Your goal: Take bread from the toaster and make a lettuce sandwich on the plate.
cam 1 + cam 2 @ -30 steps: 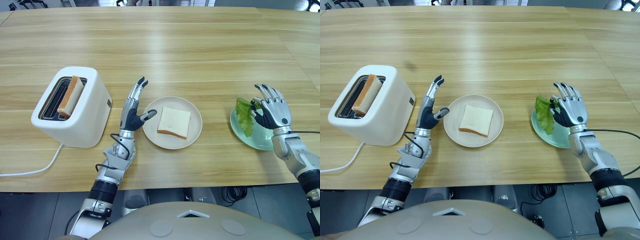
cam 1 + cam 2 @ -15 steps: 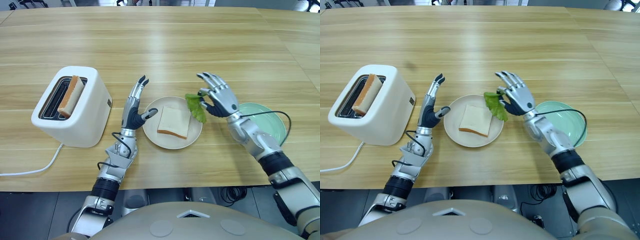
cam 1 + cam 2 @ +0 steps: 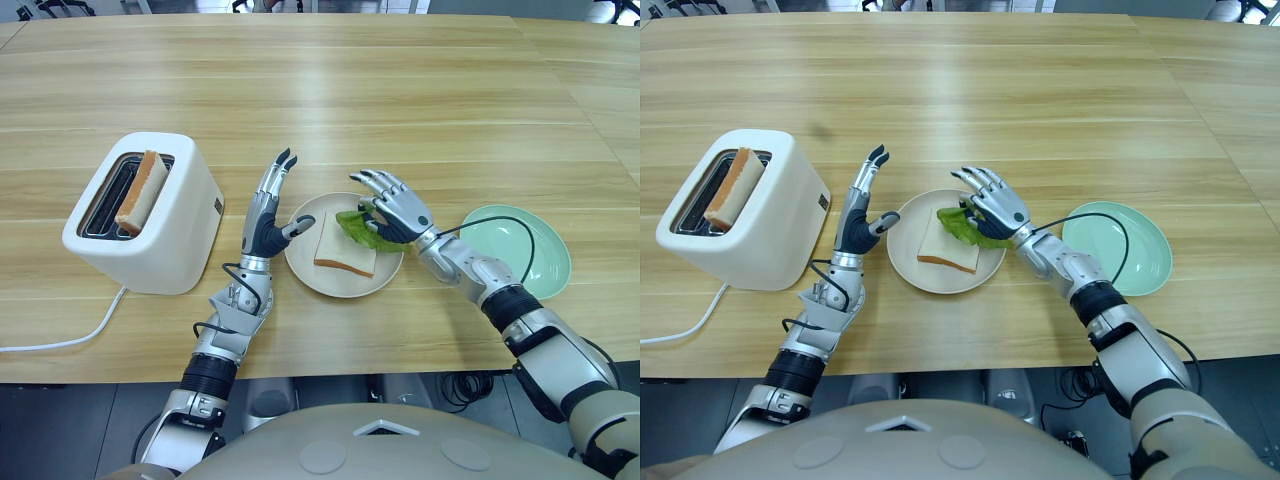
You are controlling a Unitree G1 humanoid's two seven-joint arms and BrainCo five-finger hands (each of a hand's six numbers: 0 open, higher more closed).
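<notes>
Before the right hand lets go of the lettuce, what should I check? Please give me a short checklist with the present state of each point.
1. The right hand grips the lettuce: ok.
2. The lettuce is over the bread slice on the plate: ok, over its right part.
3. The lettuce rests on the bread slice: cannot tell.
4. The left hand is off the bread slice: ok, open, at the plate's left rim.
5. The second slice waits in the toaster: ok.

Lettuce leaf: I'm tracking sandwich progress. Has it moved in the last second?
Yes. The lettuce leaf travelled left, from the green plate to the bread slice on the beige plate, in the right robot hand.
</notes>
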